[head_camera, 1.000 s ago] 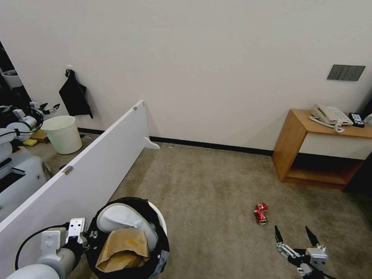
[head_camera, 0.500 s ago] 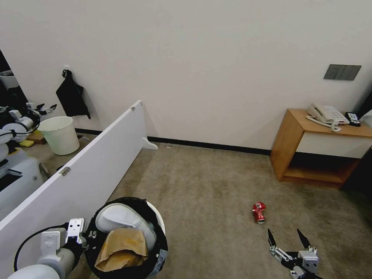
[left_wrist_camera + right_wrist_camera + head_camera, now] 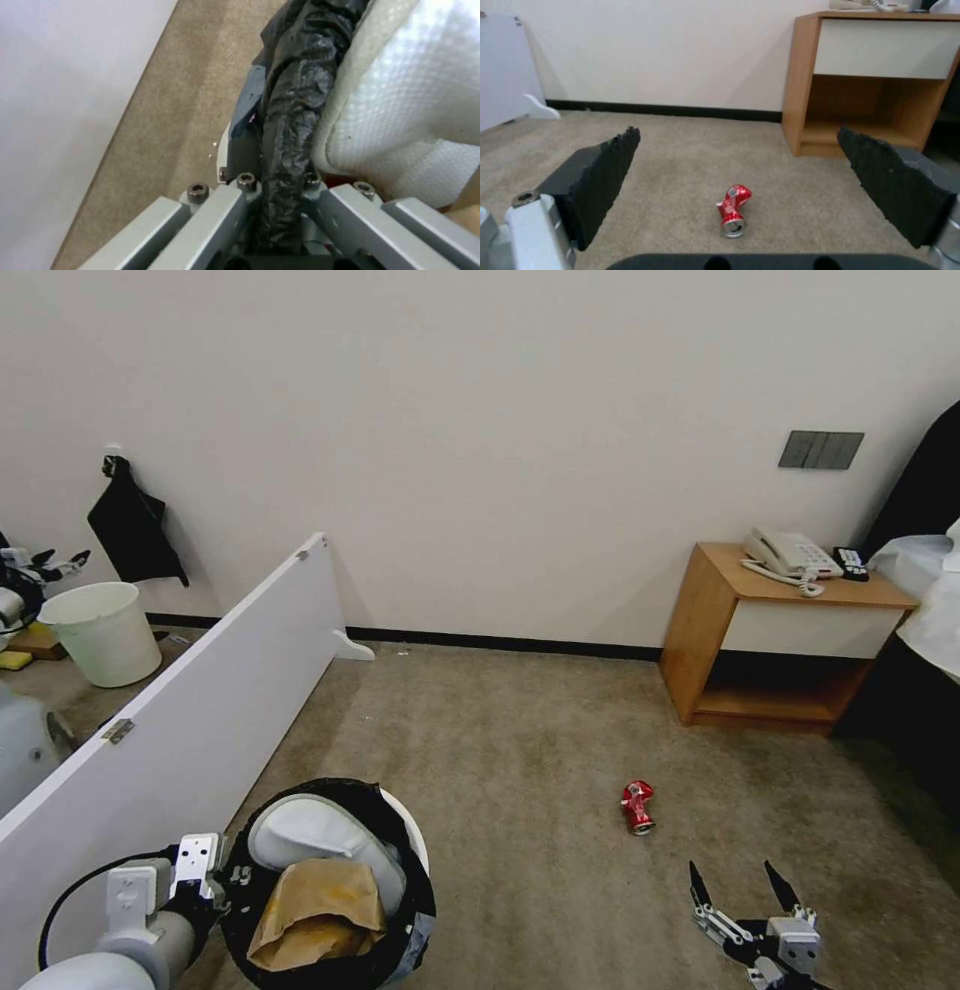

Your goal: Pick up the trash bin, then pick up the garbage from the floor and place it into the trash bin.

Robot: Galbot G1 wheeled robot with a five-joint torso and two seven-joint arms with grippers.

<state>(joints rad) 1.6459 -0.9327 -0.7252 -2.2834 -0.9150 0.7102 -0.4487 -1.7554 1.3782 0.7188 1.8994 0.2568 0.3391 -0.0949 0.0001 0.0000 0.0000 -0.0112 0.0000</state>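
**Mia:** Where was the can?

**Sam:** The crushed red can [image 3: 637, 806] lay on the carpet [image 3: 520, 750], in front of the right gripper [image 3: 742, 892] and a bit to its left. They were apart, not touching. From the right wrist view the can [image 3: 734, 209] sat between the two black pads [image 3: 605, 176], but farther out.

**Mia:** Were the pads squeezed together?

**Sam:** No. They stood wide apart with nothing in them.

**Mia:** And the other arm?

**Sam:** The left gripper [image 3: 225, 878] was clamped on the rim of the trash bin [image 3: 405, 825]. In the left wrist view you could see the black bag [image 3: 285, 150] pinched between the metal fingers [image 3: 220, 210]. A white slipper [image 3: 315, 840] and brown cardboard [image 3: 315, 910] were in the bin, just past that gripper.

**Mia:** Which way did the can point?

**Sam:** It lay flat on its side. Its long way ran almost straight away from the right gripper. The open end pointed back at the gripper, and the bent end leaned a little to the right, toward the wooden stand [image 3: 770, 660].

**Mia:** What could go wrong?

**Sam:** I think the can could roll. It is round, so a bump from one pad might push it sideways. It is also squashed and crooked, so the pads might slip off it. And the bin looked very full. If it tipped, the slipper might fall out. The bag is thin too, so the rim might slide in the left gripper.
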